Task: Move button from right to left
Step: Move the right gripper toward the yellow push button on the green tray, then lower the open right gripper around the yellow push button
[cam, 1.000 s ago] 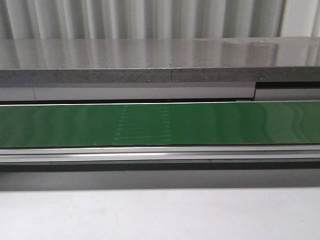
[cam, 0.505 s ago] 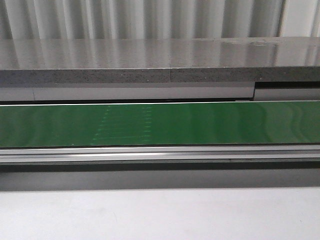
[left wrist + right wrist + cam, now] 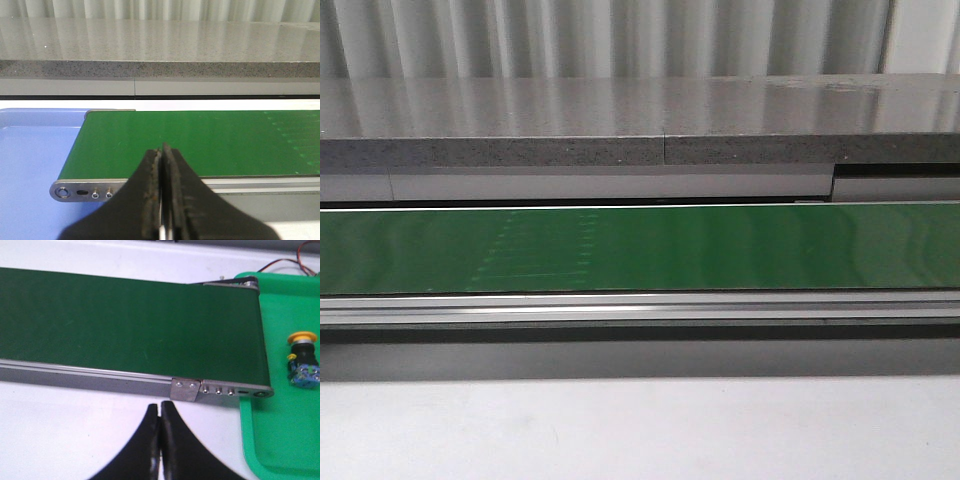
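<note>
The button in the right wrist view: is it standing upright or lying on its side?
Lying on its side. The button rests in the green tray, its yellow cap facing sideways and its blue contact body stretched out along the tray floor.

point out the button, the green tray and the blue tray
button [image 3: 302, 337]: right wrist view, on its yellow cap
green tray [image 3: 280, 440]: right wrist view, bare floor
blue tray [image 3: 30, 165]: left wrist view, bare floor
</note>
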Motion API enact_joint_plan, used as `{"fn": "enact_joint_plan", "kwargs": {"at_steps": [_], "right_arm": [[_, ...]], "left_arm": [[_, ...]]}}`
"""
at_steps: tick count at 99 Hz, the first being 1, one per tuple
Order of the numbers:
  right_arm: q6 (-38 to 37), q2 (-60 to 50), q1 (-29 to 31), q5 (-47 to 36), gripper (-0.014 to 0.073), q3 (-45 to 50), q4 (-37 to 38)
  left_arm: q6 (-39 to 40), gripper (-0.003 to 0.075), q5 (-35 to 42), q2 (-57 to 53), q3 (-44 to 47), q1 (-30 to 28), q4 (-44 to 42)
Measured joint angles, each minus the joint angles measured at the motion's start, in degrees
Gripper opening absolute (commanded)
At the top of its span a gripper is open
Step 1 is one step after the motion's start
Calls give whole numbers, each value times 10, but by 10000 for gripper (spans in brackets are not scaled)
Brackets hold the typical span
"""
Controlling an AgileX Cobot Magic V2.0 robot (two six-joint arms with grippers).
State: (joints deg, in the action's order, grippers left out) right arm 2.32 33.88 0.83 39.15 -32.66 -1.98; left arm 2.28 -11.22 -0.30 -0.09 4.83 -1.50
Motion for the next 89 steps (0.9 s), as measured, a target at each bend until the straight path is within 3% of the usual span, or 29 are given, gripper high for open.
{"fn": "enact_joint_plan", "kwargs": {"at_steps": [18,28,61,89], "right_arm": [[0,97,0,24,-57,-36,0],[-1,153,0,33,20,-63,0],[-2,344,0,66,513,-196,0],[-13,470,66,117,539,-312,-2]], "left_arm": [[0,-20,0,0,0,0,0],[0,-20,0,0,0,0,0],[0,-20,0,0,0,0,0],[0,-20,0,0,0,0,0]]}}
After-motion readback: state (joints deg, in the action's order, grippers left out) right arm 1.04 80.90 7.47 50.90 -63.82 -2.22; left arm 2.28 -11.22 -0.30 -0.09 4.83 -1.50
